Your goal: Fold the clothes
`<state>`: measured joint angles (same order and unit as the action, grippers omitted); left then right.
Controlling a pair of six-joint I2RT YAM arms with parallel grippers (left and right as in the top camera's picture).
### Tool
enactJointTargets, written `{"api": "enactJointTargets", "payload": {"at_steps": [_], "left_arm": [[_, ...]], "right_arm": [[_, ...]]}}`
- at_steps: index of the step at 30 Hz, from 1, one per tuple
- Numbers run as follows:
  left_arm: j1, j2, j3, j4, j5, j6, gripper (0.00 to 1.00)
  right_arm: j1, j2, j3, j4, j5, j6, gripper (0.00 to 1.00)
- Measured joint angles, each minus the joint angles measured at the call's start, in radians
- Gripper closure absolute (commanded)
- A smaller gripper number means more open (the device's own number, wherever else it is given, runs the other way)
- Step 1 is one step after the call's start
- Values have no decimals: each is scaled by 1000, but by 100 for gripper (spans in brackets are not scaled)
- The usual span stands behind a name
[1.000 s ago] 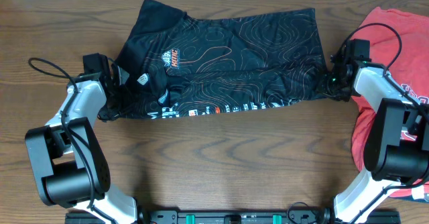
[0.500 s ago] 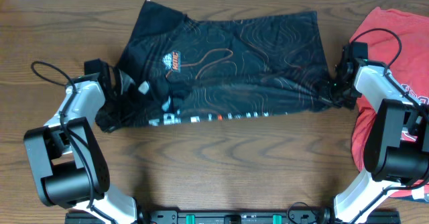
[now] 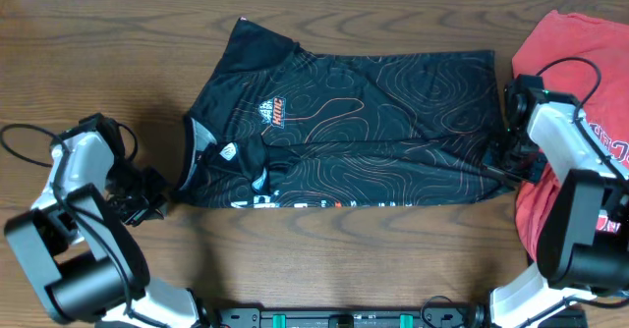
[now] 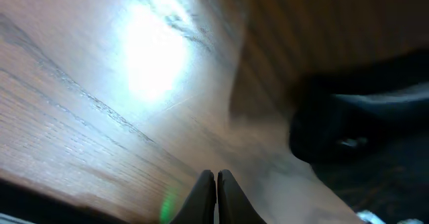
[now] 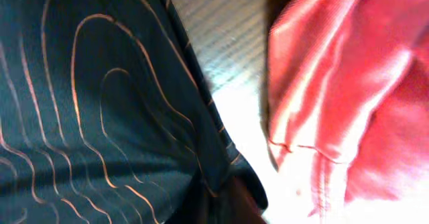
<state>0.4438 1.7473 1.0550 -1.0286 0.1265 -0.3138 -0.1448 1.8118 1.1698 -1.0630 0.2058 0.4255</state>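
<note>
The black jersey point(image 3: 373, 122) with orange contour lines lies spread flat across the middle of the table, collar to the left. My right gripper point(image 3: 504, 166) is shut on its lower right corner, and the right wrist view shows the fabric point(image 5: 100, 117) bunched into the fingertips point(image 5: 231, 202). My left gripper point(image 3: 147, 192) is just left of the jersey's lower left corner, off the cloth. In the left wrist view its fingers point(image 4: 216, 184) are shut and empty over bare wood, with the jersey's dark edge point(image 4: 375, 117) to the right.
A red T-shirt point(image 3: 565, 63) lies crumpled at the table's right edge, close beside my right gripper; it also shows in the right wrist view point(image 5: 348, 83). Bare wooden table point(image 3: 344, 254) runs in front of the jersey. The left arm's cable point(image 3: 20, 136) loops at the far left.
The jersey has slid to the right and lies flatter. My left gripper has let go of it and moved left and toward the front. My right gripper has pulled its corner right and forward.
</note>
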Motion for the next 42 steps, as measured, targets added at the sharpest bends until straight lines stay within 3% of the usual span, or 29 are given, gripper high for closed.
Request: {"api": "enactJointTargets", "payload": {"at_steps": [3,5,7,12,15,25,34,42], "left_arm": [[-12,-51,0,16,37,14,94],[-26,-88,0,42,72,35,93],[-46,-124,0,73,115,60,87],[-122,-217,-2,194,200,119,36],[-183,-257,3,250,222,146,20],[-383,-167,205,484,206,207,12],[-392,147,393,674,180,249,12],[-395,365,416,962,178,272,12]], "right_arm": [[0,-5,0,-14,3,3,38],[0,-5,0,-17,0,8,34],[0,-5,0,-17,-3,7,33],[0,-17,0,-2,-19,-2,33],[0,-45,5,36,-66,-37,31],[0,-183,60,106,-307,-207,24],[9,-190,60,99,-345,-248,24],[33,-190,60,102,-352,-251,24]]}}
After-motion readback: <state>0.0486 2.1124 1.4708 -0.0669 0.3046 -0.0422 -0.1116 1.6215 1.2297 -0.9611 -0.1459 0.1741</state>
